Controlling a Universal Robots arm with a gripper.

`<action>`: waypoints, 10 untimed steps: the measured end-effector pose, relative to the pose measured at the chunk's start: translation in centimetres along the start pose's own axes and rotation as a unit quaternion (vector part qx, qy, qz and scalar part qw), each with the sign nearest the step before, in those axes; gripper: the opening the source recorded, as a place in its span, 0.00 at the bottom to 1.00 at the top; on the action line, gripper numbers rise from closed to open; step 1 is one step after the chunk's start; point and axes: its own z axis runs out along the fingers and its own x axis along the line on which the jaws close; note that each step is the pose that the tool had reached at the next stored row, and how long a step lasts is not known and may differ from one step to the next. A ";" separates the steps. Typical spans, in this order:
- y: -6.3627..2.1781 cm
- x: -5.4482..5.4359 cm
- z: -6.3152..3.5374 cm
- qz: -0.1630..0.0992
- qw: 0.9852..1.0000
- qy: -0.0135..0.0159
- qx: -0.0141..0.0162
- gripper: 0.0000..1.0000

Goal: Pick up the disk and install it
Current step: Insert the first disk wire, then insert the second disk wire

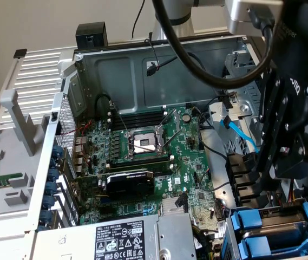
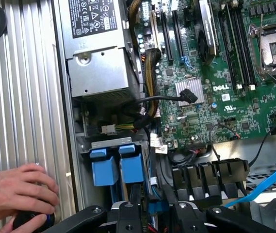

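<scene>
Drive bay hemmed: power supply, black cables (bundled), person's hand nearby.

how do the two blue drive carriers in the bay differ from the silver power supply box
The blue drive carriers have bright blue plastic fronts; the power supply box is bare silver metal. The power supply box carries a black-and-white printed label; the carriers' fronts show none. The box looks much larger than either carrier. Both sit along the same edge of the open computer case.
</scene>
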 end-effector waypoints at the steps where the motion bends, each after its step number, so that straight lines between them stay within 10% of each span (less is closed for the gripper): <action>1: 0.00 0.0 0.01 0.000 1.000 0.000 0.000 0.31; 10: 0.00 0.0 0.03 0.003 1.000 0.000 0.000 0.16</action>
